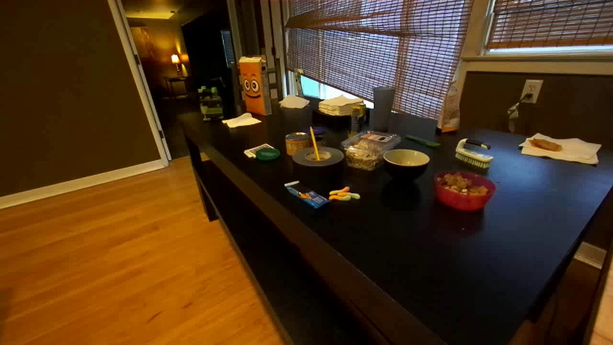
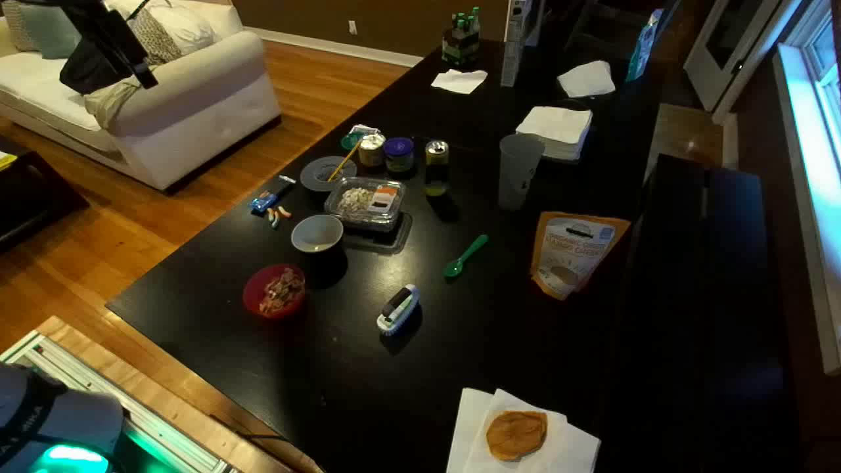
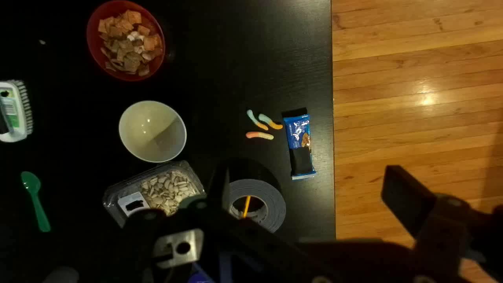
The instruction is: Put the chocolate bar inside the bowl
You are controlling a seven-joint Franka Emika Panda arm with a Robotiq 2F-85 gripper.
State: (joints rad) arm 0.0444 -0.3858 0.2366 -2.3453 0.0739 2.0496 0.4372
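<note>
The chocolate bar, in a blue wrapper with a dark part, lies flat near the table's long edge in both exterior views (image 1: 307, 194) (image 2: 265, 202) and in the wrist view (image 3: 297, 131). The bowl, with a pale interior and dark outside, stands upright and empty in both exterior views (image 1: 406, 159) (image 2: 317, 234) and in the wrist view (image 3: 151, 129). My gripper (image 3: 310, 186) is open and empty, fingers wide apart, above the table edge. The bar shows between and beyond the fingertips, apart from them. In an exterior view, a dark part of the arm (image 2: 108, 46) hangs at the top left.
Several gummy worms (image 3: 261, 125) lie beside the bar. A tape roll (image 3: 271, 200) with a pencil in it stands close by. A clear nut box (image 3: 169, 188) touches or nearly touches the bowl. A red bowl of cereal (image 3: 125, 43), a brush (image 3: 15, 112) and a green spoon (image 3: 35, 200) lie around.
</note>
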